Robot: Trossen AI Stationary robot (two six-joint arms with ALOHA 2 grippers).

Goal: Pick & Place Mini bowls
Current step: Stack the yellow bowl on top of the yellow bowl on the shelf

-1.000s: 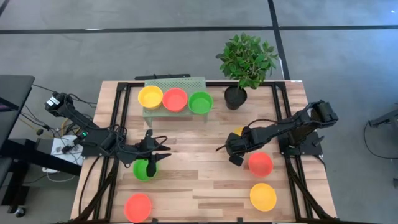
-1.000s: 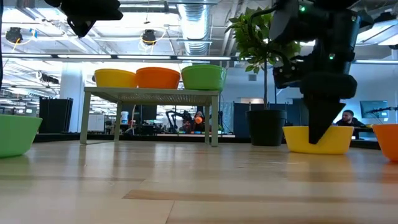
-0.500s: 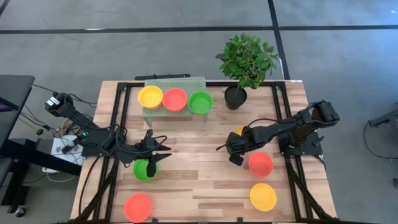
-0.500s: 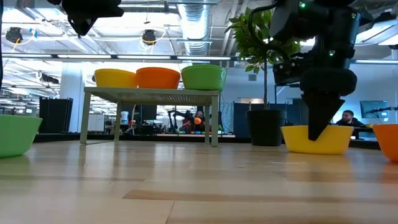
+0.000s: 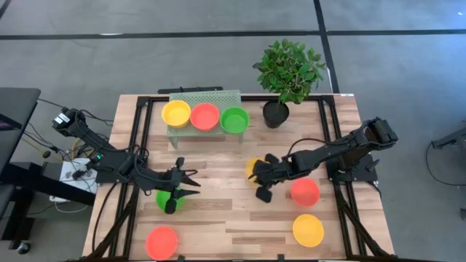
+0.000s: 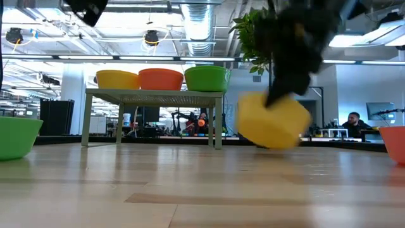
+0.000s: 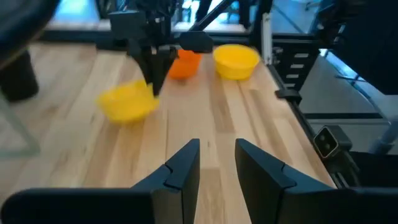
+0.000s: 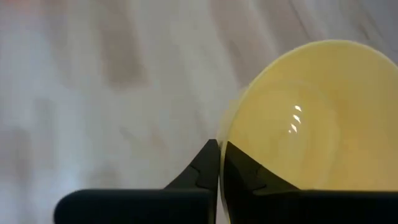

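Observation:
My right gripper (image 5: 262,177) is shut on a yellow mini bowl (image 5: 253,168), which hangs blurred above mid-table in the low view (image 6: 273,120) and shows in the left wrist view (image 7: 127,102). My left gripper (image 5: 173,198) is open (image 7: 217,163) above a green mini bowl (image 5: 164,199), which sits on its base on the table (image 6: 16,136). Yellow (image 5: 175,113), red (image 5: 205,116) and green (image 5: 234,119) mini bowls stand on the pale green rack (image 5: 204,97). Red (image 5: 305,191), yellow (image 5: 308,230) and red (image 5: 162,241) mini bowls rest on the table. My right gripper pinches the yellow mini bowl by its rim (image 8: 227,132), one finger (image 8: 242,173) inside the bowl and the other outside. The fingers come from above, pointing down (image 7: 153,70). The mini bowl hangs tilted below them, lifted clear of the table (image 6: 273,120).
A black plant pot (image 5: 275,113) with a leafy plant stands at the far edge, right of the rack. Black frame rails run along the table's left and right sides (image 5: 138,145). Bare wood lies between the two arms (image 5: 218,182).
My right gripper has lifted the yellow mini bowl off the table and carried it toward the table's left; the bowl now hangs tilted where it sat flat before. My left gripper has shifted a little sideways over the green mini bowl.

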